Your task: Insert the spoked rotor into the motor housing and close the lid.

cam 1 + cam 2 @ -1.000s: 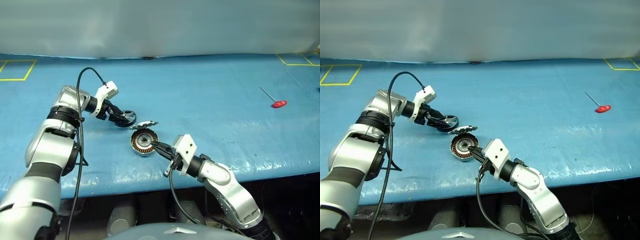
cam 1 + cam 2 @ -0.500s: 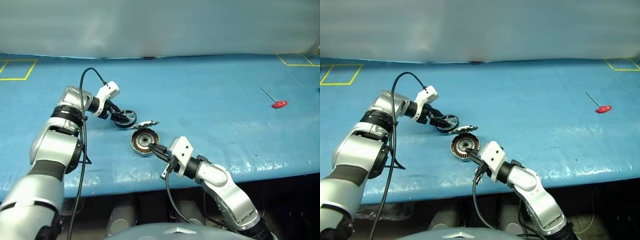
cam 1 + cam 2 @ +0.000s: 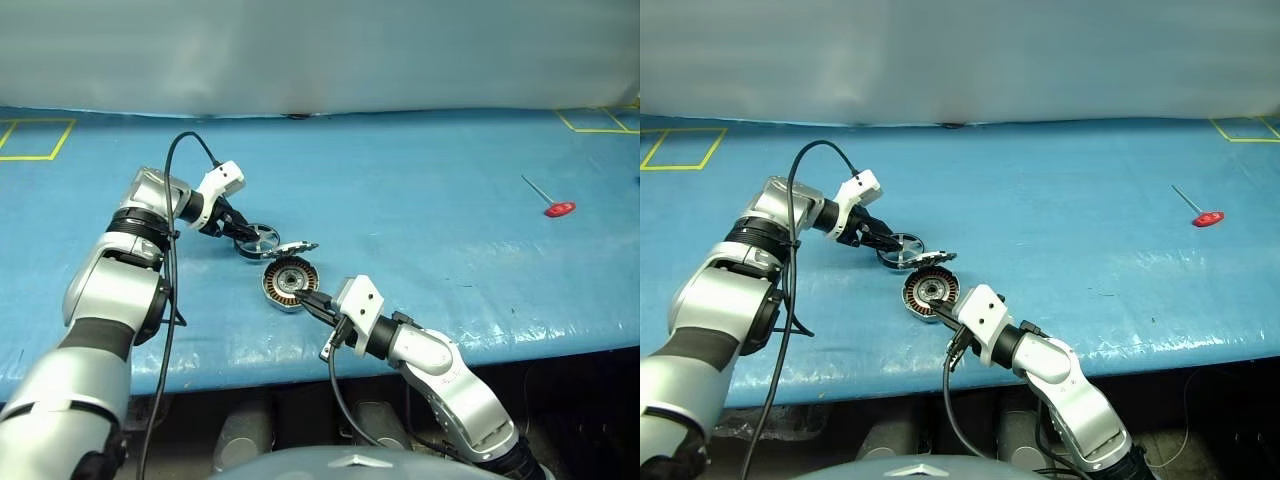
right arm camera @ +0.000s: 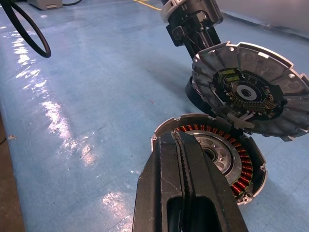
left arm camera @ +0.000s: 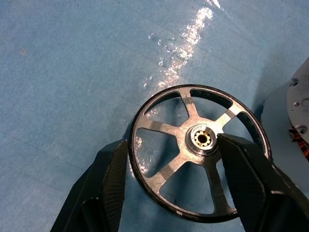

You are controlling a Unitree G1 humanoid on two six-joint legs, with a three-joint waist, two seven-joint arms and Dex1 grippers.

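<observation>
Spoked rotor (image 5: 198, 154): it lay flat on the blue table cover (image 3: 420, 190), at about 10 o'clock from the motor housing and just beside it. It had a black rim, silver spokes and a brass-coloured ring in the hub.
Left gripper (image 5: 174, 159): its jaws were partly open. One black finger (image 5: 113, 166) stood outside the rim and the other over the hub side, so the rotor was between them. If they already pressed on it, I cannot tell.
Motor housing (image 3: 287, 282): it sat open on the cover, near the front edge, with copper windings around a pale centre.
Lid (image 4: 251, 92): it was joined to the far side of the housing and stood tilted up, showing its ribbed inner face.
Right gripper (image 4: 181, 159): its fingers were closed together and held nothing. Its tip was over the windings near the housing's hub, about 5 o'clock from the centre.
Red-handled tool (image 3: 552, 204): it lay well apart, at about 2 o'clock from the housing.
</observation>
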